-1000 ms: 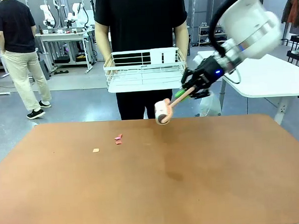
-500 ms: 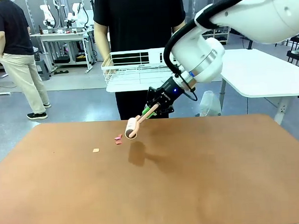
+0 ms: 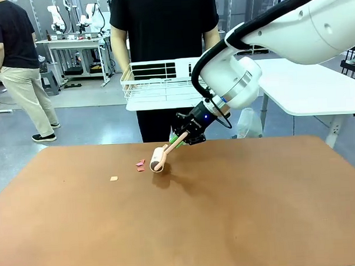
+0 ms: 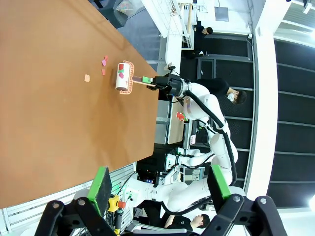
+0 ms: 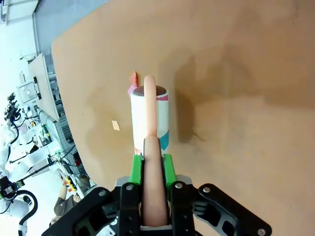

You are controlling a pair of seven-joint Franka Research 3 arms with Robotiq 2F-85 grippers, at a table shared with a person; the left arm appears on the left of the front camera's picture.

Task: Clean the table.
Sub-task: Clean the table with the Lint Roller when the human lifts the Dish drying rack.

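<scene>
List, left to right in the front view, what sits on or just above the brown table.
orange scrap → pink scraps → lint roller → right gripper, shut on the roller's handle.

Robotics lab with an open workshop floor. Large white robot arm (image 3: 302,27) reaching over a wide reddish-brown table (image 3: 228,225) in the near part. Bare grey floor (image 3: 88,113) beyond. Metal-legged workbench (image 3: 73,46) crowded with equipment at far left; plain white table (image 3: 317,85) on metal legs at far right. Two people (image 3: 161,22) in black T-shirts on the far side.
</scene>
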